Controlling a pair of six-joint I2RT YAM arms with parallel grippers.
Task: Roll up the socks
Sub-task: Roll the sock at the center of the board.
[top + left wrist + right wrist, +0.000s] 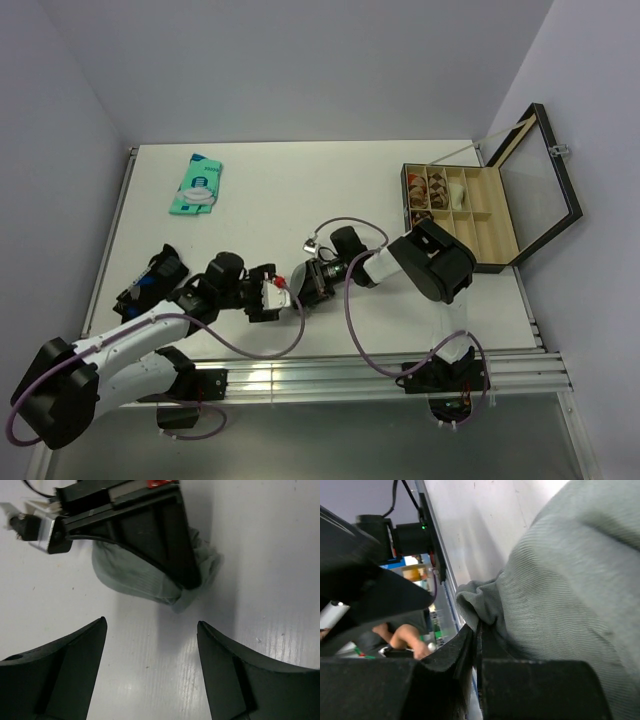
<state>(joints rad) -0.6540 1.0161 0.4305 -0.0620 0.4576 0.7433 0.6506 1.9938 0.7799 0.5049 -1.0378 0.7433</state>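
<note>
A grey sock lies bunched into a bundle on the white table. My right gripper is shut on a fold at its edge, and the grey fabric fills the right wrist view. In the left wrist view the right gripper lies across the top of the bundle. My left gripper is open and empty, just short of the bundle and not touching it. In the top view the left gripper and the right gripper meet tip to tip and hide part of the sock. The beige sock shows in the box at the right.
A dark black-blue cloth item lies beside the left arm. A teal flat packet lies at the back left. An open black box with compartments stands at the right. The table's front rail is close in front of the grippers.
</note>
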